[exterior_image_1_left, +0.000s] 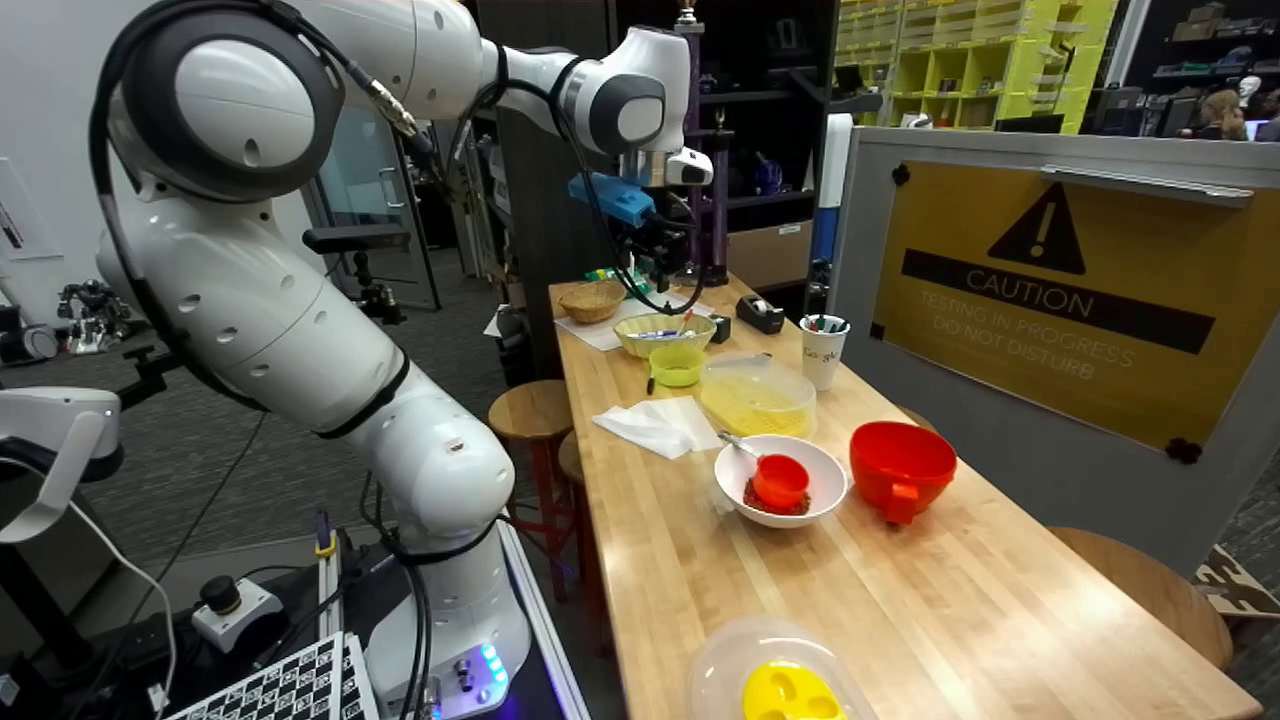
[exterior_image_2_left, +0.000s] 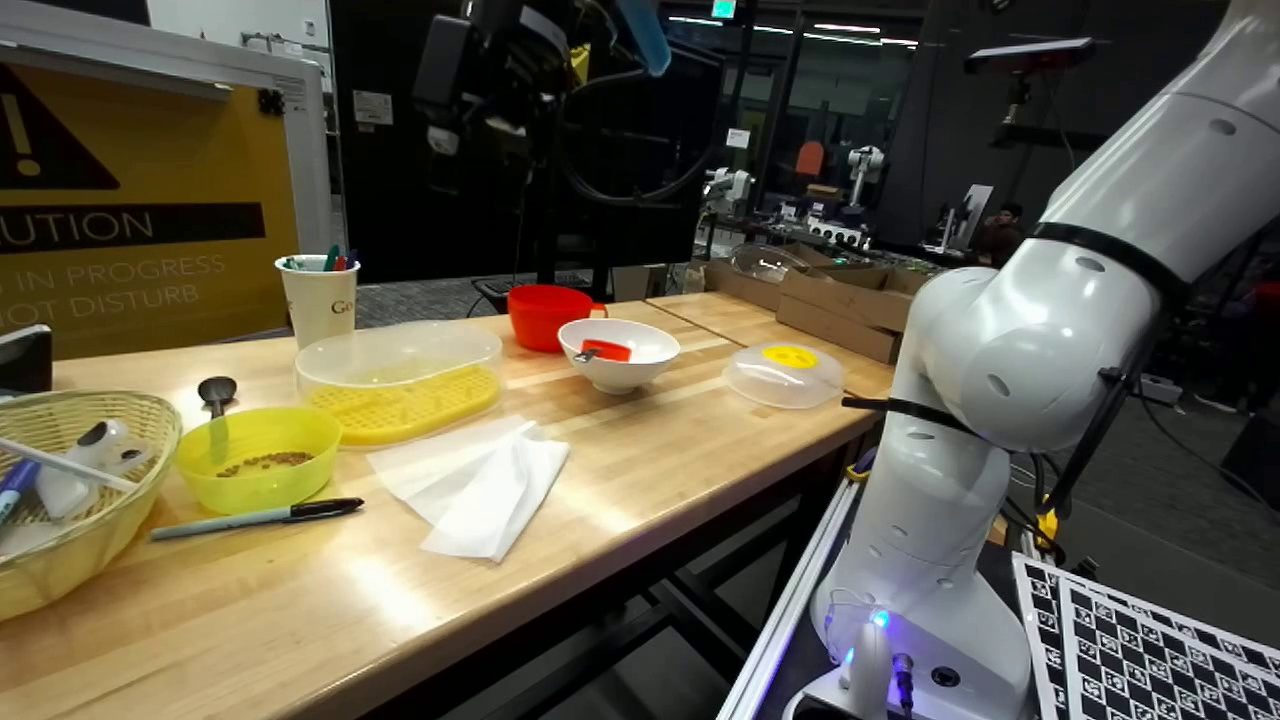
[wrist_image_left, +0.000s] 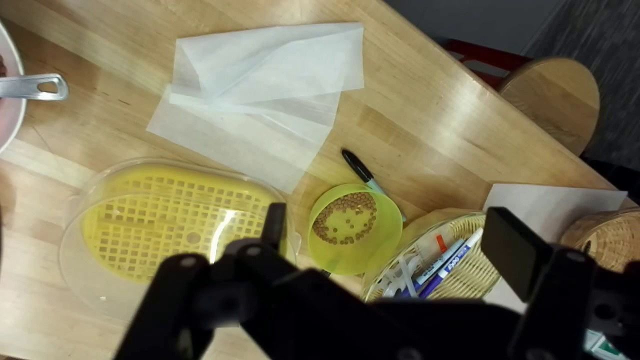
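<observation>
yellow-green and probably light, slightly flexible plastic, the bowl (wrist_image_left: 351, 258) of pellets (wrist_image_left: 361, 201) below my spread, empty gripper (wrist_image_left: 391, 239) looks best pinched at its rim.

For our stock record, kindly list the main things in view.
White bowl: one, white, on table
Scoop: one, red, in white bowl
Handled bowl: one, red, beside white bowl
Pen cup: one, white, on table
Box: one, yellow, beside pen cup
Small bowl: one, yellow, beside box
Plastic dome: one, clear, on table
Folded paper: one, white, on table
Baskets: two, yellow and brown, on table
Loose marker: one, grey, beside small bowl
Arm: one, white, beside table
Gripper: one, black, open above table
</observation>
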